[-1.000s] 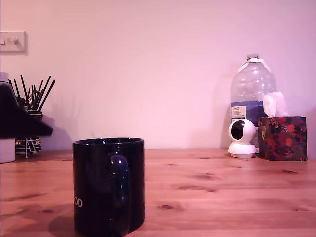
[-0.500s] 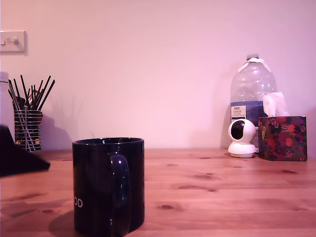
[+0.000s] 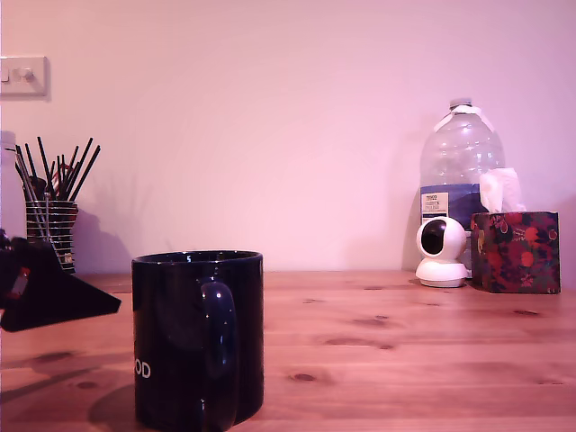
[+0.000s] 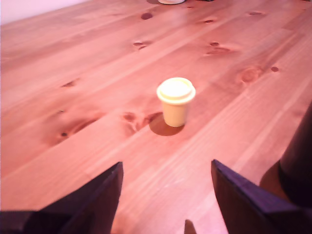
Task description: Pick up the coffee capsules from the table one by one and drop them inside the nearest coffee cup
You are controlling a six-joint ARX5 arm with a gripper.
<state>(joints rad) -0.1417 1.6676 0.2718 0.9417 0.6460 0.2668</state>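
Gripper [image 4: 165, 195]: jaws spread wide, nothing between them, both dark wedge-shaped fingers low over the counter [image 4: 73, 58]. In the exterior view only one dark wedge of it shows, at that view's left edge [image 3: 54, 301], just above the wood and to the left of the mug.

Coffee capsule [image 4: 175, 101]: one seen, cream, standing with its wide flat rim up and narrow end on the wood. It sits on open planks ahead of the gripper, roughly in line with the gap between the fingers but not yet between them. Upright, free on all sides, so the tapered body is open to a side pinch; the spread of the jaws looks ample for it. Judged step: approach, before the grasp.

Coffee cup [image 3: 198, 337]: glossy black mug, upright, at the near edge of the counter, handle towards the exterior camera, white "OD" low on its wall. In the wrist view a dark curved body at the picture's edge [image 4: 300, 161] is probably this mug, close beside one finger. Mouth open upward, so a drop from above should serve. Contents not visible.

Back edge of counter, against the wall: wire holder of black straws [image 3: 51, 234], water bottle [image 3: 459, 180], small white camera [image 3: 441, 252], floral tissue box [image 3: 515, 252]. All well apart from the work
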